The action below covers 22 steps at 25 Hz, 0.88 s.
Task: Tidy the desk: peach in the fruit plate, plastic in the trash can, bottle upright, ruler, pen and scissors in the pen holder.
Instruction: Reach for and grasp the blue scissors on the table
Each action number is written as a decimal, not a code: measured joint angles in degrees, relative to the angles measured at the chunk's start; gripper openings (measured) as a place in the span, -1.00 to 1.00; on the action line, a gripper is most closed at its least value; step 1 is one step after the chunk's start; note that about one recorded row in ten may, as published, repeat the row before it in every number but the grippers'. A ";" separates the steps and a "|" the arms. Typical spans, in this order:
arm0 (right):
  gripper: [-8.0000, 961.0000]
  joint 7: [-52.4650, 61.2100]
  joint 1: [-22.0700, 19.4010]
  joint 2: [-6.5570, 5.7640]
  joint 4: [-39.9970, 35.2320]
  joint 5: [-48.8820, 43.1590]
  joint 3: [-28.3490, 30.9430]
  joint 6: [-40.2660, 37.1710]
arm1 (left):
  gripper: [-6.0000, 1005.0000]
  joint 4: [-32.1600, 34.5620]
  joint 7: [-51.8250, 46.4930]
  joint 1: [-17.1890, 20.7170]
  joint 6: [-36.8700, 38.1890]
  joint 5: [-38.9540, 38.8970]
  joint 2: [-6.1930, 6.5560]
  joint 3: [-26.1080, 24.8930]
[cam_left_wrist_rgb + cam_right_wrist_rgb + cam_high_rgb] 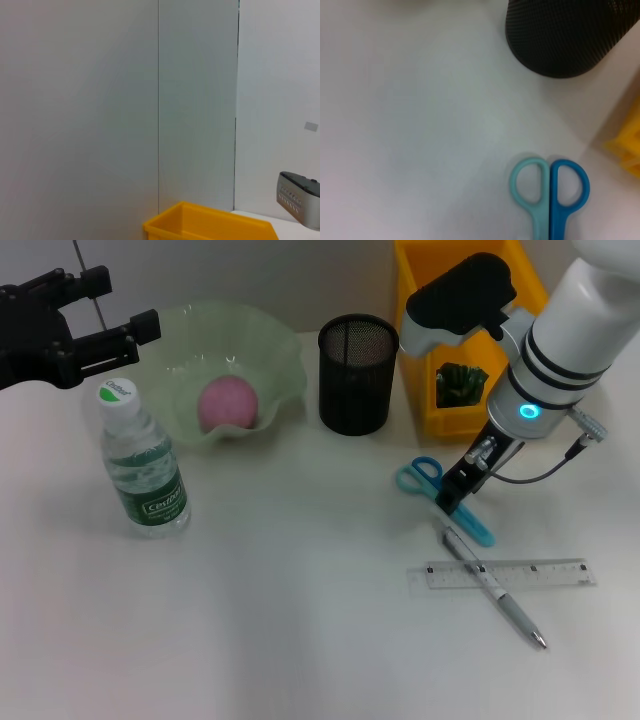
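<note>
Right gripper (457,498) low over scissors (440,492) on counter (300,620), finger spread cannot be told. Left gripper (125,340) open wide, raised beside fruit plate (285,360) holding peach (227,404). Bottle (142,465) upright. Pen (495,590) lies across ruler (545,573).

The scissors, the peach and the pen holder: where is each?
scissors (549,192): right wrist view, where the loops meet.
peach (227,404): head view, its middle.
pen holder (355,390): head view, mesh wall.
</note>
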 joint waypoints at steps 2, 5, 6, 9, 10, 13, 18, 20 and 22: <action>-0.09 0.01 0.12 0.01 0.56 0.04 -0.07 0.44 | 0.61 -0.01 0.00 -0.01 0.00 0.00 -0.01 0.01; -0.09 0.02 0.26 0.02 0.92 0.20 -0.16 0.95 | 0.61 -0.01 0.00 -0.01 0.00 0.00 -0.03 0.01; -0.09 0.03 0.27 0.03 0.97 0.24 -0.16 1.09 | 0.61 -0.02 0.00 -0.02 0.00 0.00 -0.08 0.01; -0.10 0.04 0.30 0.05 1.48 0.38 -0.16 1.42 | 0.61 -0.02 0.00 -0.03 0.00 0.00 -0.08 0.01; -0.10 0.05 0.32 0.05 1.74 0.41 -0.17 1.58 | 0.61 -0.02 0.00 -0.04 0.00 0.00 -0.09 0.01; -0.10 0.06 0.36 0.12 2.26 0.49 -0.16 2.00 | 0.61 -0.02 0.00 -0.04 0.00 0.00 -0.09 0.01; -0.10 0.13 0.37 0.16 2.57 0.58 -0.16 2.02 | 0.61 -0.02 0.00 -0.04 0.00 0.00 -0.08 0.00; -0.10 0.14 0.37 0.18 2.60 0.66 -0.16 2.02 | 0.61 -0.02 -0.01 -0.04 0.00 0.00 -0.07 0.00; -0.10 0.15 0.37 0.23 2.85 0.78 -0.16 2.02 | 0.61 -0.02 0.00 -0.04 0.00 0.00 -0.04 -0.06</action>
